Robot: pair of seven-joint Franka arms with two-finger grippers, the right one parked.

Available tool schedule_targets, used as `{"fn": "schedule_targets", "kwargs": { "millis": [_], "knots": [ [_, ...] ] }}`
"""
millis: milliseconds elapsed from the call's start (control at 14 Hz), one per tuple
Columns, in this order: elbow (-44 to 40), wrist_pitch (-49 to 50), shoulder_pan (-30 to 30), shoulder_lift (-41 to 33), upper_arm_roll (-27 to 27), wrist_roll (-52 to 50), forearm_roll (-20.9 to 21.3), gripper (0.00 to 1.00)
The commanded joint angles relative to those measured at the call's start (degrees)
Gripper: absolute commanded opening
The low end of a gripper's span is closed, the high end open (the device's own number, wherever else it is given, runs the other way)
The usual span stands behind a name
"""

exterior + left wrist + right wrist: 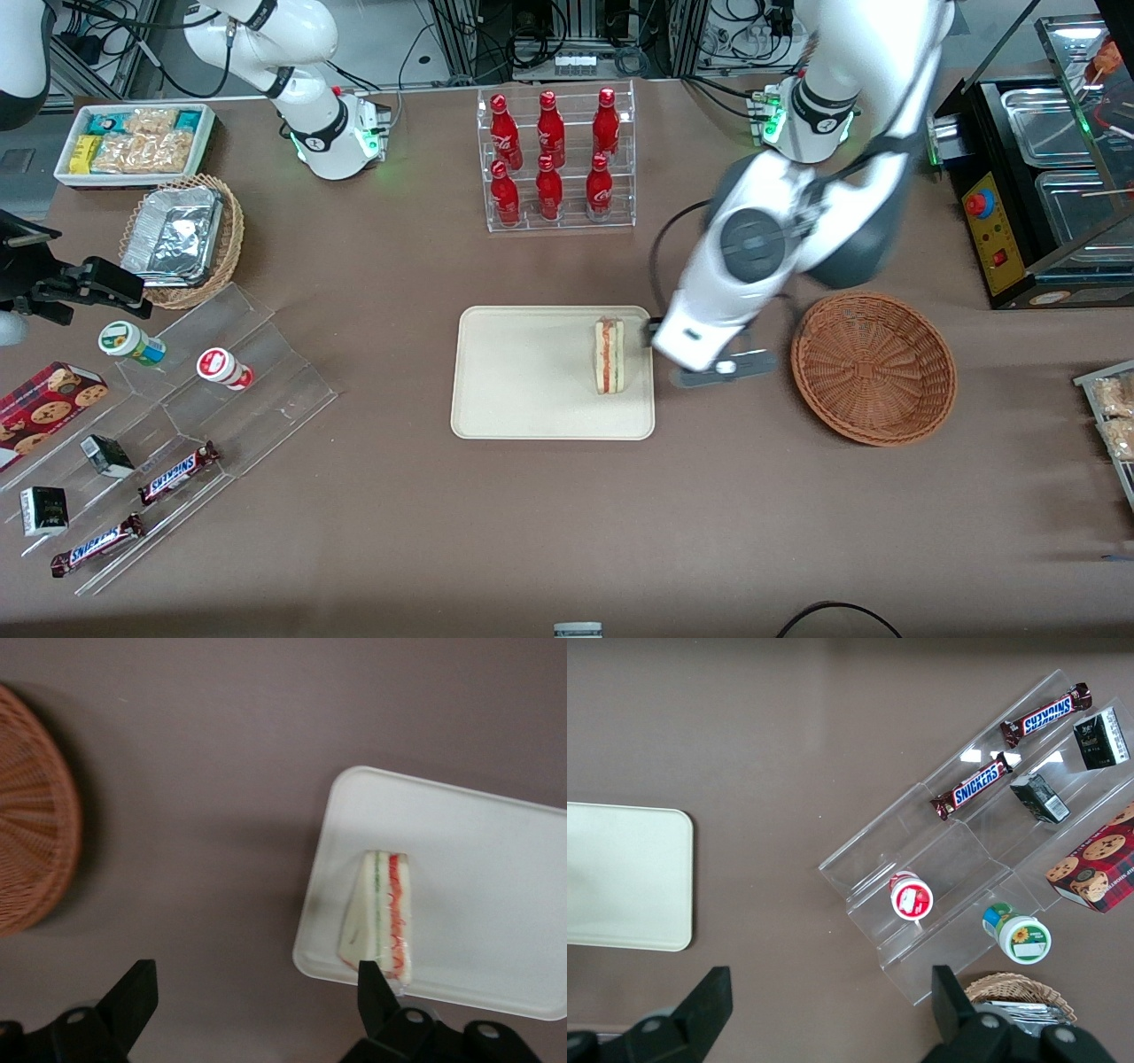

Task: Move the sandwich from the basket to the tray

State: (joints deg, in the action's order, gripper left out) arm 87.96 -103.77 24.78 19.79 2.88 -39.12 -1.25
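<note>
1. The sandwich point(609, 356) is lying on the tray point(523, 372), at the edge nearest the empty basket point(873, 367).
2. The gripper point(257, 992) is being held released, between tray and basket, grasping nothing.
3. A straight, clear withdrawal is judged best, so the sandwich is not being nudged.
4. "SNICKERS" is being read on two bars point(177, 471).

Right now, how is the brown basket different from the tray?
The basket is round, woven, reddish-brown wicker with sloping sides; the tray is a flat, smooth, cream rectangle with rounded corners. The basket holds nothing, while the tray carries the sandwich near its edge toward the basket. The open gripper hangs above the table between them. Both rest on the same brown table.
</note>
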Motion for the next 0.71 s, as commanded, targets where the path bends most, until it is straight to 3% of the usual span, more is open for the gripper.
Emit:
{"fn": "schedule_targets", "kwargs": {
  "millis": [0,357,643],
  "knots": [
    [7.92,0.24,-5.33,-9.31,0.54,1.67,3.08,1.00],
    [8.99,6.47,-15.88,-17.40,0.46,16.52,3.27,1.00],
    [5.21,12.27,-18.80,-20.48,0.19,23.55,3.27,1.00]
  ]
}}
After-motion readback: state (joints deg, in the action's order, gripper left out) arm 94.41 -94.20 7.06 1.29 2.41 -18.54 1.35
